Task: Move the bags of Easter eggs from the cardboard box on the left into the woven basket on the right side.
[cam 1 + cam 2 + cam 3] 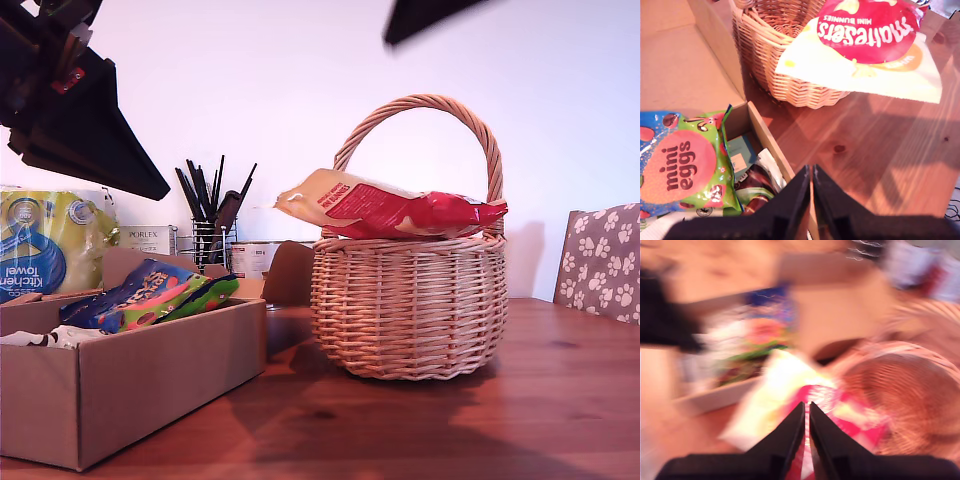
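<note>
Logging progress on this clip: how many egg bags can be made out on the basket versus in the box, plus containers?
Bags resting across the woven basket rim: 1, the red and cream Maltesers bag
Bags clearly showing in the cardboard box: 1, the green and blue mini eggs bag; others underneath are too hidden to count
Containers: 2
Total: 4

The exterior view sits low at table height, facing the woven basket [408,305] side-on. Both wrist views look down past closed jaws; the second, seemingly, shares basket and pouch.
</note>
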Motion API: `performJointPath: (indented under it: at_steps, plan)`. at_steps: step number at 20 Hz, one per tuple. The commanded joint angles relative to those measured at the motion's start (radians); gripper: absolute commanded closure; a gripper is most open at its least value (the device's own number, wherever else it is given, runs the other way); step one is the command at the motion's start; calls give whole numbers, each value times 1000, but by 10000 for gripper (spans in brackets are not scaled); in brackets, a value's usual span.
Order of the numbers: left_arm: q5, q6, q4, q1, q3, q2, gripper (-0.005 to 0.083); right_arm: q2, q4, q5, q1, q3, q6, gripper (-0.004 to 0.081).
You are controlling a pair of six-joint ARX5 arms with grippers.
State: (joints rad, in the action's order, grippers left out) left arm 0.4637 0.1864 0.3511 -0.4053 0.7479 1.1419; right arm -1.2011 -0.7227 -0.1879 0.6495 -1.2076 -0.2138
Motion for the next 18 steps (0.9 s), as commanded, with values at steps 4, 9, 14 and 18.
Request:
performJointPath:
  at_steps: [4, 9, 14, 18]
  plan:
    - [4, -3, -8, -1, -5, 10, 796, -72, -101, -77, 50, 87, -72, 783]
    - [3, -3, -8, 0, -5, 10, 796, -77, 103, -77, 121, 294, -58, 783]
    - [3, -3, -9, 0, -5, 10, 796, -82, 284, 45, 119, 360, -83, 783]
    - [3, -3, -8, 0, -5, 10, 796, -84, 495, 234, 102, 359, -135, 783]
